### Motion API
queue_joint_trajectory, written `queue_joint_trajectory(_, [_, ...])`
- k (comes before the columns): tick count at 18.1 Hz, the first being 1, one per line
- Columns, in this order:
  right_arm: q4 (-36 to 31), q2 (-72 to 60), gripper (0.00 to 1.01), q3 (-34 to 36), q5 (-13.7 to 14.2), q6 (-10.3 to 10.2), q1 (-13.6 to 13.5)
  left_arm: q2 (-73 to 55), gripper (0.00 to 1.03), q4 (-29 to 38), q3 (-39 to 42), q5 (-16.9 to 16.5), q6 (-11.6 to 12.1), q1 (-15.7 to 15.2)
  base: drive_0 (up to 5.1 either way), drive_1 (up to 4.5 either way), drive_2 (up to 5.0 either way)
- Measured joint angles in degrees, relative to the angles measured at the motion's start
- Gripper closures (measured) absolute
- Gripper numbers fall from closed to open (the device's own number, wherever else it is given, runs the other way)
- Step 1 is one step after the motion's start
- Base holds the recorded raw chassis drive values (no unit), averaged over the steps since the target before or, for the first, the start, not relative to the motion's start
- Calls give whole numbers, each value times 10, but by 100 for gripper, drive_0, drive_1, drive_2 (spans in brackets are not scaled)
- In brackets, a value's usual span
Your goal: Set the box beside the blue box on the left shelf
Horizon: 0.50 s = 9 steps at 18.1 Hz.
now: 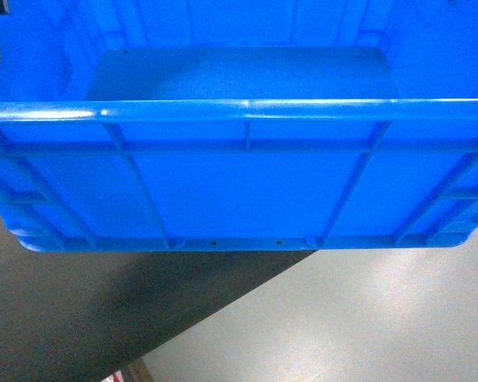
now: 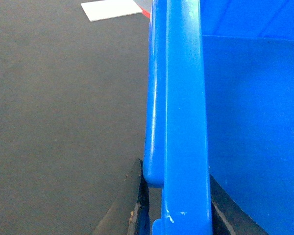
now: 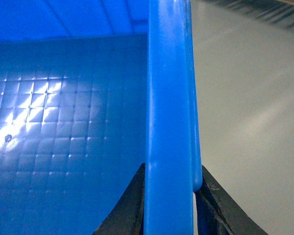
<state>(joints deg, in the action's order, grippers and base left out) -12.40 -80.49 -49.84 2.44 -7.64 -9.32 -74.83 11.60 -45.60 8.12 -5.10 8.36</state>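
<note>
Both grippers are clamped onto the box (image 1: 239, 183) — the left gripper (image 2: 174, 205) has its dark fingers (image 2: 137, 200) pinched on either side of the box's left rim, and the right gripper (image 3: 169, 205) does the same on the right rim, jaws narrow with the blue wall squeezed between them. So the pickup part looks done to me: the box hangs up in the air, right in front of the head camera, empty inside, with bare floor (image 1: 366, 318) showing below its bottom edge.

What's left is basically everything else. No shelf and no second blue box show up in any view, so I'd guess the carry to the left shelf and the set-down are both still ahead.

Room-wise — the box fills nearly the whole head view, so anything beyond it is hidden. Below the box the floor splits into a dark patch and a pale patch. Off the box's left rim there's a white sheet (image 2: 112, 9) lying on the dark floor, well apart from it.
</note>
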Motion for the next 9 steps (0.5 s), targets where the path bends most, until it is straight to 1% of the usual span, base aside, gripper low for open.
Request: queue_joint_trajectory(9, [0, 0, 80, 0, 0, 0, 0, 0, 86, 0, 0, 0, 0, 0, -159, -159, -159])
